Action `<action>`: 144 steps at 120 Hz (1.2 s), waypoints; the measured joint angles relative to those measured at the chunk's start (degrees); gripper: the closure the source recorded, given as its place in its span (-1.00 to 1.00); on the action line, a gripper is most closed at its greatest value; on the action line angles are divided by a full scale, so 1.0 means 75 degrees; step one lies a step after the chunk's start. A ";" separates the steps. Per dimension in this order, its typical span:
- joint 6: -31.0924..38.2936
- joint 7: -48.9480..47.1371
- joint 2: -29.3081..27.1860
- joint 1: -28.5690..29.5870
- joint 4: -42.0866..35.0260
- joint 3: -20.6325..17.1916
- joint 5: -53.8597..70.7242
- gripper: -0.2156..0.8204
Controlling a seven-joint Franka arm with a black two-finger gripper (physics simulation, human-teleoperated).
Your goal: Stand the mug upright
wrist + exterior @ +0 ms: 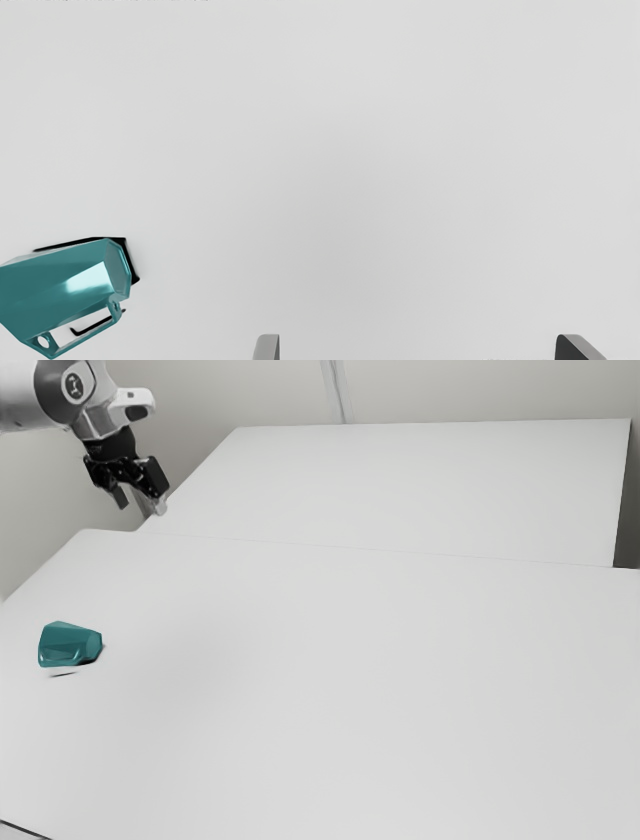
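High at the exterior view's upper left is my gripper (140,502), raised above the table level and well away from the mug. A teal faceted mug (70,645) lies on its side on the white table at the exterior view's left. In the wrist view the mug (60,285) is partly cut off by the picture's border, its angular handle visible along one side. The two fingertips of the gripper (417,347) stand wide apart with nothing between them, and the mug lies outside them, beyond one finger.
The white table (350,690) stretches across the exterior view. Behind it, a second white surface (420,490) adjoins along a thin seam. Pale walls stand around. A thin dark line crosses the exterior view's lower left corner.
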 joint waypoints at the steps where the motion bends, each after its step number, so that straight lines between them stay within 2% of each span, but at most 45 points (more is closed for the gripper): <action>1: 0.0001 0.0002 0.0001 -0.0005 -0.0005 -0.0007 -0.0003 -0.58; 18: 0.0032 0.0015 -0.0056 0.0007 -0.0105 0.0038 -0.0034 -0.58; 26: 0.0064 0.0014 -0.0100 -0.0068 -0.0310 0.0354 -0.0071 -0.58; 38: 0.0427 0.0011 -0.0714 0.0077 -0.1420 0.0691 -0.0107 -0.58; 55: 0.1241 0.0032 -0.1521 0.0865 -0.2928 0.0670 -0.0148 -0.58; 68: 0.1986 0.0291 -0.1695 0.2629 -0.3584 0.0063 -0.0630 -0.58; 76: 0.2422 0.0686 -0.1706 0.3955 -0.3897 -0.0438 -0.1373 -0.58; 83: 0.2708 0.1195 -0.1712 0.4877 -0.4189 -0.0635 -0.2197 -0.58; 99: 0.3240 0.2662 -0.1344 0.6299 -0.4439 -0.0758 -0.3718 -0.58; 109: 0.3455 0.3678 -0.0914 0.7259 -0.4450 -0.1192 -0.4290 -0.58; 122: 0.3746 0.4938 -0.0265 0.7964 -0.4401 -0.1543 -0.4722 -0.57; 144: 0.4148 0.6864 0.0905 0.8122 -0.3610 -0.2298 -0.5457 -0.55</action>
